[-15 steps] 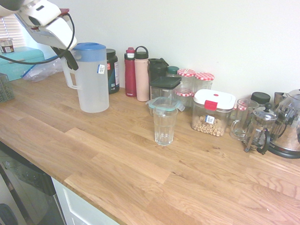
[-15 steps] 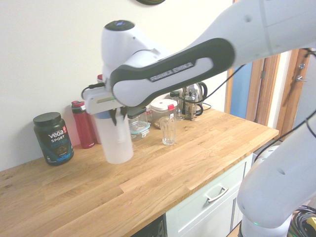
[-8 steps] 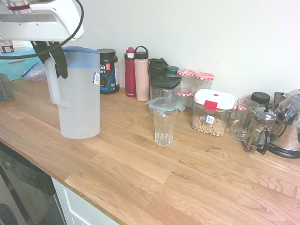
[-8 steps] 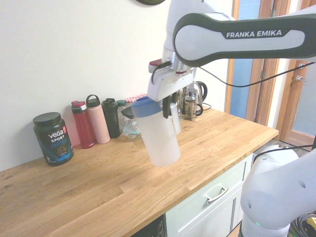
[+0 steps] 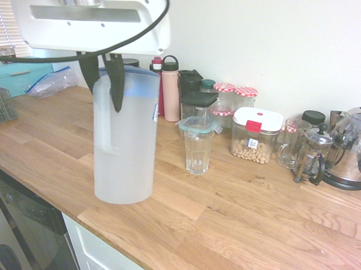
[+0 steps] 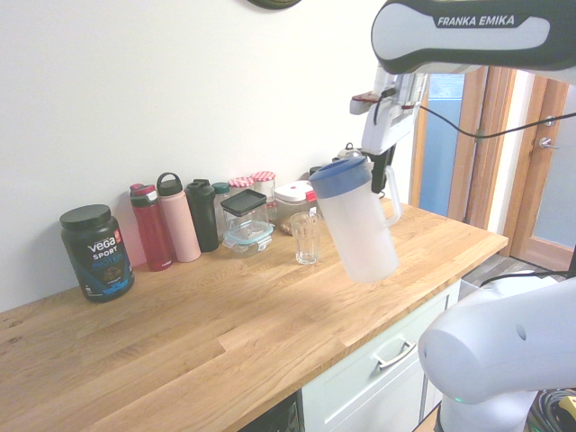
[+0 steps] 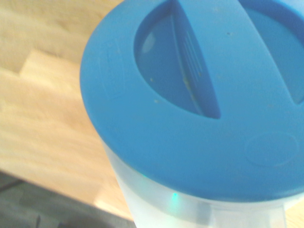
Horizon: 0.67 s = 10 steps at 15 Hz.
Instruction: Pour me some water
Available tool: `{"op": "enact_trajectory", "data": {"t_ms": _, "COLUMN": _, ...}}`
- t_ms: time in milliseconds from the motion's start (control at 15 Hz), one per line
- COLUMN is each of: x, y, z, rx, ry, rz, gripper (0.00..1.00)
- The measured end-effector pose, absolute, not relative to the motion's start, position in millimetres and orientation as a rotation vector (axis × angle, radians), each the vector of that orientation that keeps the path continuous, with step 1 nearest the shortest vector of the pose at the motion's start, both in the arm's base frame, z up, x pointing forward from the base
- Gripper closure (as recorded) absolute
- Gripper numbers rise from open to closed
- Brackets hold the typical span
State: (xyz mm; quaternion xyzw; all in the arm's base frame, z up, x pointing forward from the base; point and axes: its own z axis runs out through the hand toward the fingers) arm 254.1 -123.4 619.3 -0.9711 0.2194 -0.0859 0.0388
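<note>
A translucent white pitcher [image 5: 122,143] with a blue lid [image 7: 199,109] hangs above the wooden counter [image 5: 243,227], close to its front edge. My gripper [image 5: 104,81] is shut on the pitcher's handle from above. In the second exterior view the pitcher [image 6: 357,220] leans slightly, and the gripper [image 6: 382,166] holds it beside the rim. An empty ribbed drinking glass [image 5: 199,149] stands upright on the counter, to the right of the pitcher in the first exterior view and apart from it. That glass [image 6: 306,238] is behind and left of the pitcher in the second exterior view.
Along the wall stand a red bottle [image 6: 151,227], a pink bottle [image 5: 171,88], a dark bottle [image 6: 202,214], a black tub [image 6: 97,252], several jars [image 5: 245,97] and a cereal container [image 5: 256,135]. A French press [image 5: 310,157] and kettle [image 5: 353,147] stand far right. A teal box [image 5: 21,72] lies far left.
The arm has carried the pitcher away from the bottles at the wall, out over the counter's front part and closer to the glass. The glass has not moved.
</note>
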Motion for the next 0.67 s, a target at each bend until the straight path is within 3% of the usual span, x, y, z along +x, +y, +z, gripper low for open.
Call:
{"op": "enact_trajectory", "data": {"t_ms": 333, "x": 311, "y": -224, "z": 604, "rx": -3.1, "ry": 0.383, "rz": -0.274, "gripper": 1.0}}
{"op": "enact_trajectory", "data": {"t_ms": 667, "x": 362, "y": -242, "z": 595, "rx": -3.262, "ry": 0.084, "rz": -0.115, "gripper": 1.0}}
